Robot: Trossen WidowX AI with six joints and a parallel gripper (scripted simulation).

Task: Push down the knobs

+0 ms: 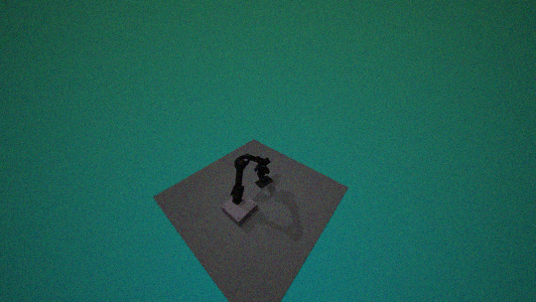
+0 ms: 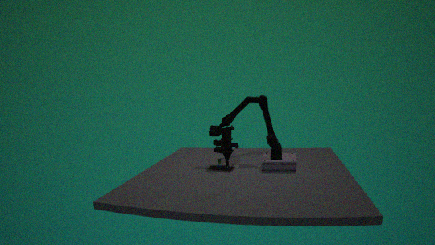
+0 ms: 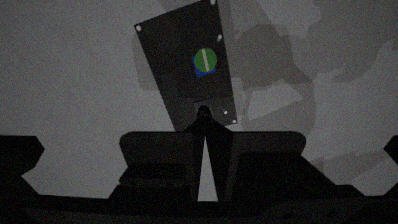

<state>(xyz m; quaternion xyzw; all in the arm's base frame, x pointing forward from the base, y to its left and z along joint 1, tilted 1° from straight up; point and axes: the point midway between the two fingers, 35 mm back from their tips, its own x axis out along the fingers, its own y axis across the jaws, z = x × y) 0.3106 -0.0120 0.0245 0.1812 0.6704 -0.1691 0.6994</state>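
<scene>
1. Backdrop: plain green-teal, dim & grainy; below it we see the grey counter, w/ the arm standing on a pale base block.
2. Fingers: closed tip to tip, pointing down, nothing gripped. We take this as deliberate, i.e. a shut pair makes a blunt pusher for pressing straight down.
3. Position: the tips stand over the near end of the board (wrist view), prob. above the second knob, which they hide; contact w/ it we can't tell. We judge the step to be pressing this knob; keeping the push vertical should spare the pot. beneath from side load.
4. Circuit board: dark, flat, rectangular, on the counter beyond the base block; set askew in the wrist view, w/ small pale spots at corners & edge. Legs too small to make out.
5. Green knob: round top, pale pointer line across; blue potentiometer partly showing beneath. In the exterior view it stands well up from the board, beside the fingers, so we judge it not yet seated & in need of its own push.
</scene>
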